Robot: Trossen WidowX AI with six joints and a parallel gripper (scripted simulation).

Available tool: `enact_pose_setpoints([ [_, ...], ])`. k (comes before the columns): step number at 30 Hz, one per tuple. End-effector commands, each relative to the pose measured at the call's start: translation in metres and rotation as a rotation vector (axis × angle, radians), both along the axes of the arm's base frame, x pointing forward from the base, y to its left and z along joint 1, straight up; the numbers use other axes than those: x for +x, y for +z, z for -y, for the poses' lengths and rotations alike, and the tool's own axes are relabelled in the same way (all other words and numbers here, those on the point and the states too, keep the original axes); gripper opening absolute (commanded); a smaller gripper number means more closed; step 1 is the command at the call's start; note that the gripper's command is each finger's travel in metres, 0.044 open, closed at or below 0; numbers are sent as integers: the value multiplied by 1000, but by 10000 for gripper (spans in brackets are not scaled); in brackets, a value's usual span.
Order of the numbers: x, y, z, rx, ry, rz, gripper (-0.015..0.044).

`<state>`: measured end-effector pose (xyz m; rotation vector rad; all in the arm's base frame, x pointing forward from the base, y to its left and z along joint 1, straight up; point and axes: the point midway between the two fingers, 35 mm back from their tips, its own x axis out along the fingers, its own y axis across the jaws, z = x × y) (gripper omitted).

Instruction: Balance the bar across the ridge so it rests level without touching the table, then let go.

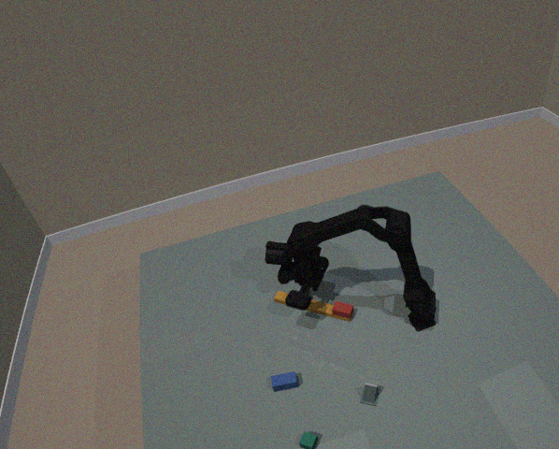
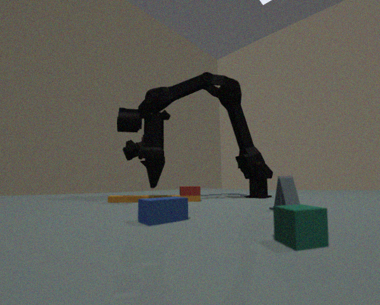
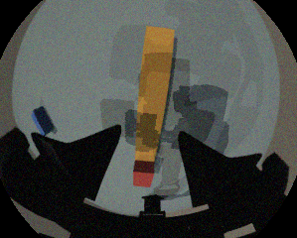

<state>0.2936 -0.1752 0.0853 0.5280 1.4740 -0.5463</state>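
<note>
A blue block [image 1: 284, 382] [image 2: 162, 210] [image 3: 42, 120] and, seemingly, a green cube [image 1: 308, 440] [image 2: 300, 227] lie apart.

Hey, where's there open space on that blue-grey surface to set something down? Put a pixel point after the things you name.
There's a free patch between the blue rectangular block [image 1: 284, 382] [image 2: 162, 211] [image 3: 42, 120] and the small grey wedge [image 1: 370, 393] [image 2: 288, 192]. It's crowded at the long orange bar [image 1: 322, 308] [image 2: 124, 199] [image 3: 155, 84], with its red block [image 1: 342, 309] [image 2: 190, 190] [image 3: 143, 178] on one end and the open black claw [image 1: 305, 299] [image 2: 153, 186] [image 3: 150, 131] above.
</note>
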Motion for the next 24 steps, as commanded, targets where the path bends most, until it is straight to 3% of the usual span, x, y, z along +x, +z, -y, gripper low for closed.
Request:
enact_pose_setpoints([
  [1, 0, -9, -1, 3, 0, 7, 315],
  [24, 1, -35, -1, 3, 0, 6, 315],
])
